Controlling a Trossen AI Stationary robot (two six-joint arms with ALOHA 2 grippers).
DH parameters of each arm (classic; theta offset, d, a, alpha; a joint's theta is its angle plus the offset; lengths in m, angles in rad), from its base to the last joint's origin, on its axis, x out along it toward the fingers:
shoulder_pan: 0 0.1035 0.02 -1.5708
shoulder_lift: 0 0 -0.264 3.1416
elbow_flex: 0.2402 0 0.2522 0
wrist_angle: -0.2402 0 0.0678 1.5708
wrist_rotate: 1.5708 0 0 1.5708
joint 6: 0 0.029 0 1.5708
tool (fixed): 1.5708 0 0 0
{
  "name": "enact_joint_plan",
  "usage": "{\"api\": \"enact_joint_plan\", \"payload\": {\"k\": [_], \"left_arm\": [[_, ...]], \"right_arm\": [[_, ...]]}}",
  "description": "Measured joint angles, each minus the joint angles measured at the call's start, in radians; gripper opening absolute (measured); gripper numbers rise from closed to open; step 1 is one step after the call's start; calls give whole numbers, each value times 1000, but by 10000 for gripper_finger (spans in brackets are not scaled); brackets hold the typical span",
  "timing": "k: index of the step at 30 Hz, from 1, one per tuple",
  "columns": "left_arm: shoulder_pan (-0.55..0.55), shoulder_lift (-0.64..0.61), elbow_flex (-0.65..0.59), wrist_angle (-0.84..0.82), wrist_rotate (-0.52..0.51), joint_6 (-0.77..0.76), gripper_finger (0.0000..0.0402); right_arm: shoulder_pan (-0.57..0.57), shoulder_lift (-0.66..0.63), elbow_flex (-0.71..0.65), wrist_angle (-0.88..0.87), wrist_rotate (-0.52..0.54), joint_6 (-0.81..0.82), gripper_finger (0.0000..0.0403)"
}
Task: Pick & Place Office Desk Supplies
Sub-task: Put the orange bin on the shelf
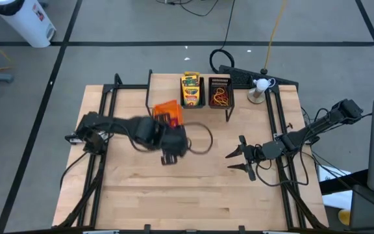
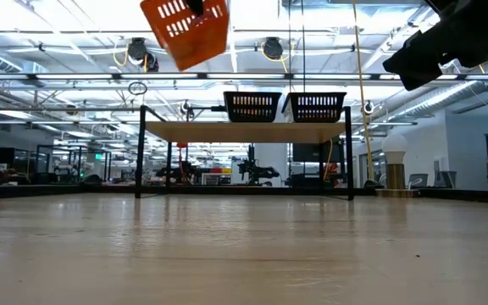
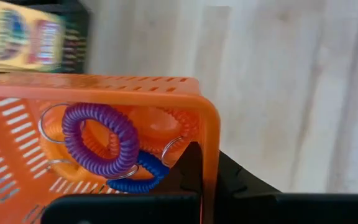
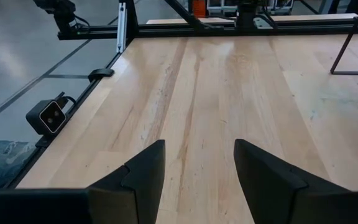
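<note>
Above the tabletop (image 1: 141, 195), the left tool (image 1: 169, 144) is clamped on the wall of the orange tray (image 2: 186, 31), which hangs tilted in the air with purple (image 3: 98, 140) and blue (image 3: 138, 176) loops inside. Two black trays sit at the far edge: one holds crayon boxes (image 1: 191, 90), the other (image 1: 220, 91) bands. Off to the side, the right tool (image 1: 240, 160) hovers wide and empty.

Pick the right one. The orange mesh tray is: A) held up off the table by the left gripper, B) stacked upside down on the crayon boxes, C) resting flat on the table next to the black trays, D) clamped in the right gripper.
A. The low view shows the orange mesh tray tilted high above the tabletop, and the left wrist view shows the left gripper shut on its wall, with coiled bands inside.
</note>
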Motion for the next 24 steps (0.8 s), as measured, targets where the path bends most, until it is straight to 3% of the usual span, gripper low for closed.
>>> {"api": "enact_joint_plan", "payload": {"k": [7, 15, 24], "left_arm": [[156, -40, 0, 0, -7, 136, 0], [346, -32, 0, -1, 119, 287, 0], [464, -32, 0, 0, 197, 382, 0]], "right_arm": [[0, 0, 0, -9, 0, -3, 183], [0, 0, 0, -16, 0, -11, 183], [0, 0, 0, -39, 1, -11, 183]]}}
